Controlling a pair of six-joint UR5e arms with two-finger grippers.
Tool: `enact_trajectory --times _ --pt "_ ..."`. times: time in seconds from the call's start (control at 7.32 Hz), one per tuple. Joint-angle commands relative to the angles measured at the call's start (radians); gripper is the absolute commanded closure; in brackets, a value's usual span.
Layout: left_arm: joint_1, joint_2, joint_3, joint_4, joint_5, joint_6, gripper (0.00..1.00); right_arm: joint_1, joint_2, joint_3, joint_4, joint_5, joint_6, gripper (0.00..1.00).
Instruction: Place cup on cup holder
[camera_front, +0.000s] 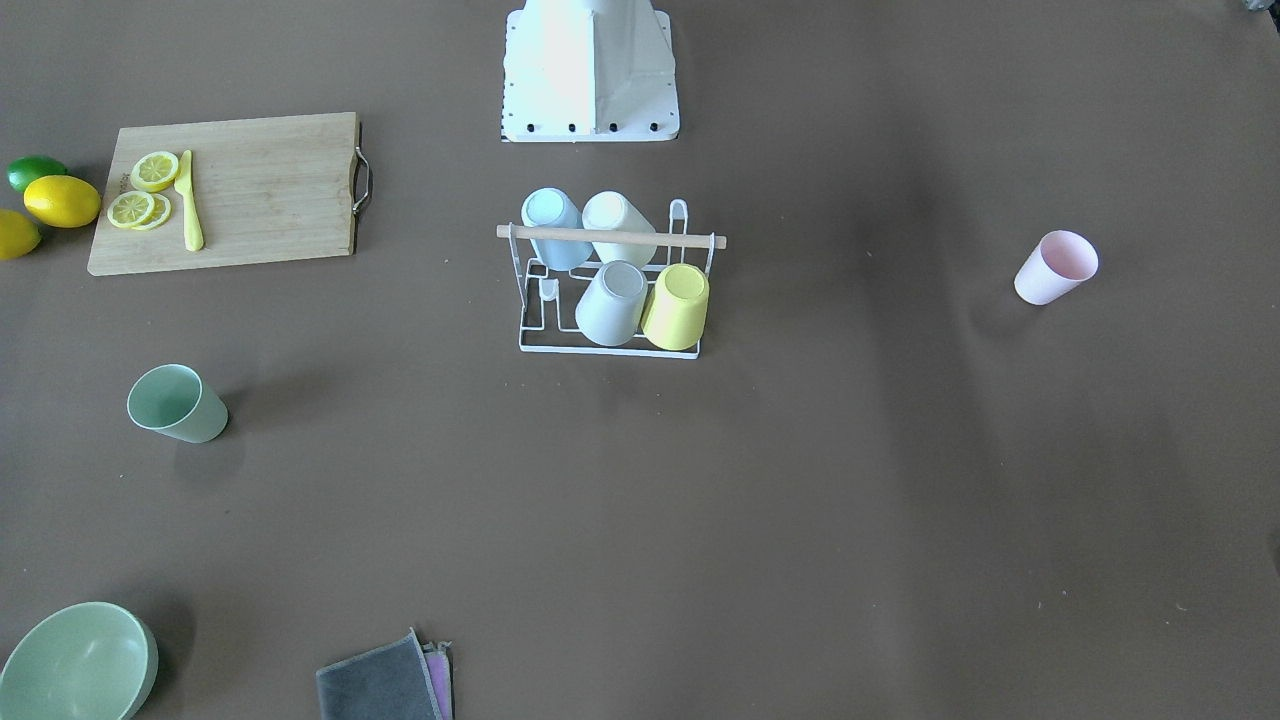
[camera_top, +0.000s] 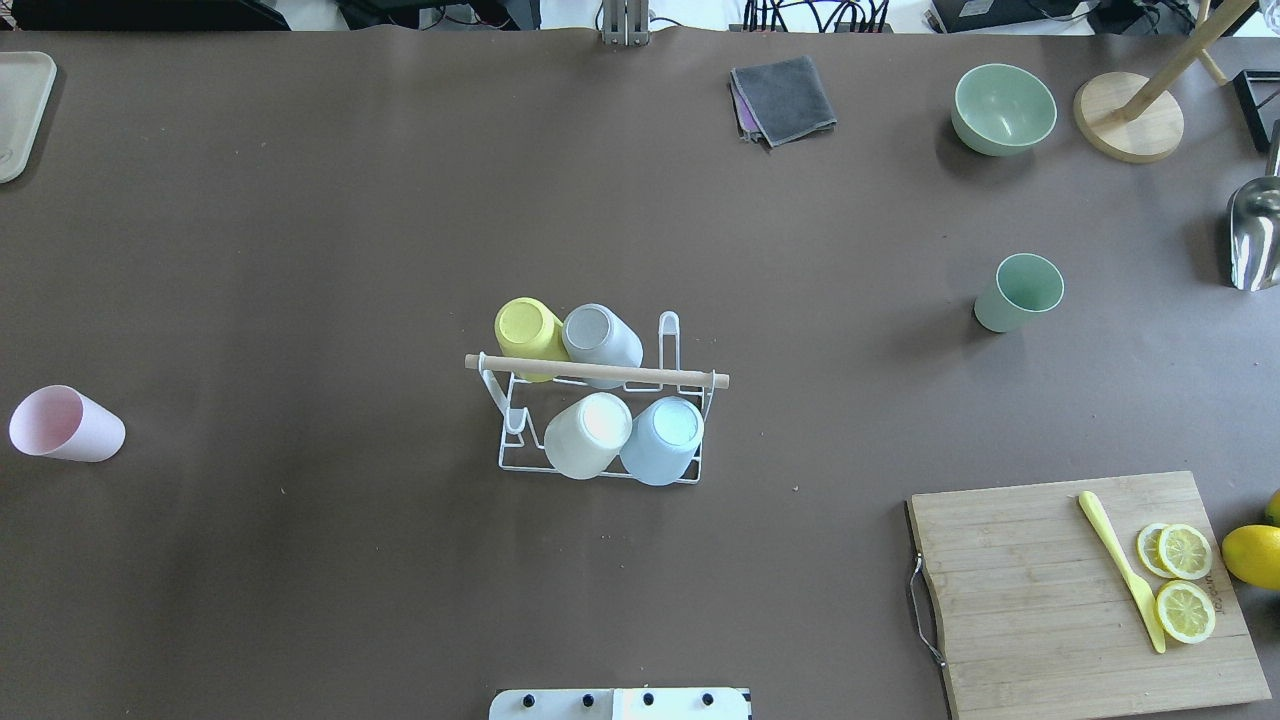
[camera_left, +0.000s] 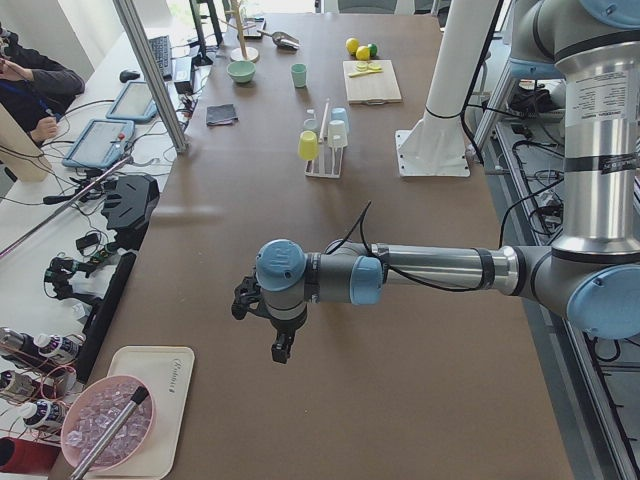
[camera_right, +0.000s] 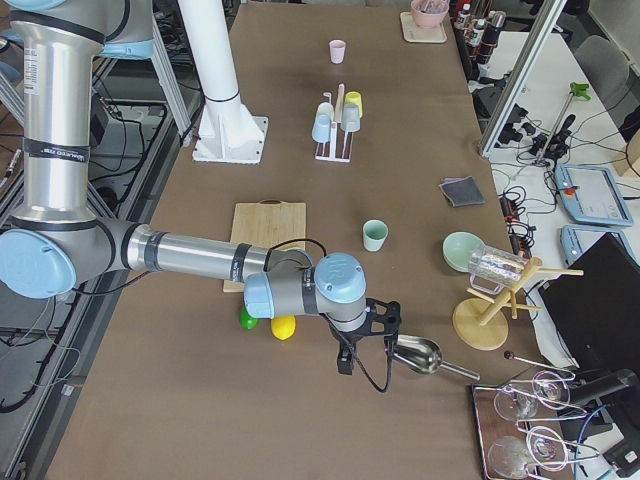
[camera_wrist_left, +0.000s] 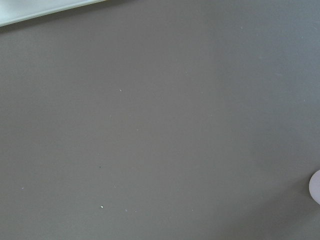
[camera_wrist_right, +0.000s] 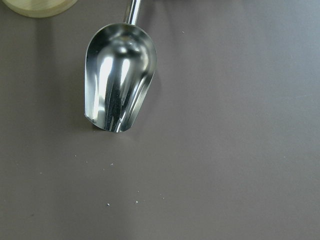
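Observation:
The cup holder is a white wire rack with a wooden rod handle, standing at the table's middle. Several cups sit upside down on its pegs: yellow, grey, white and blue. Two pegs are bare. A pink cup stands far out on the robot's left. A green cup stands on its right. My left gripper hangs over bare table, beyond the pink cup. My right gripper hangs by a metal scoop. I cannot tell whether either is open or shut.
A cutting board with lemon slices and a yellow knife lies near right, lemons beside it. A green bowl, folded cloth, wooden stand and metal scoop lie at the far right. A tray lies far left.

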Motion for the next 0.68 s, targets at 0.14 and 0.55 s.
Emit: enact_trajectory --times 0.14,0.55 --pt "0.018 0.001 -0.004 -0.039 0.002 -0.004 0.02 -0.001 0.000 -0.002 0.001 0.000 0.000 0.00" --pt "0.087 -0.003 -0.032 -0.038 0.011 -0.007 0.02 -0.001 0.000 0.001 0.003 0.001 -0.002 0.00"
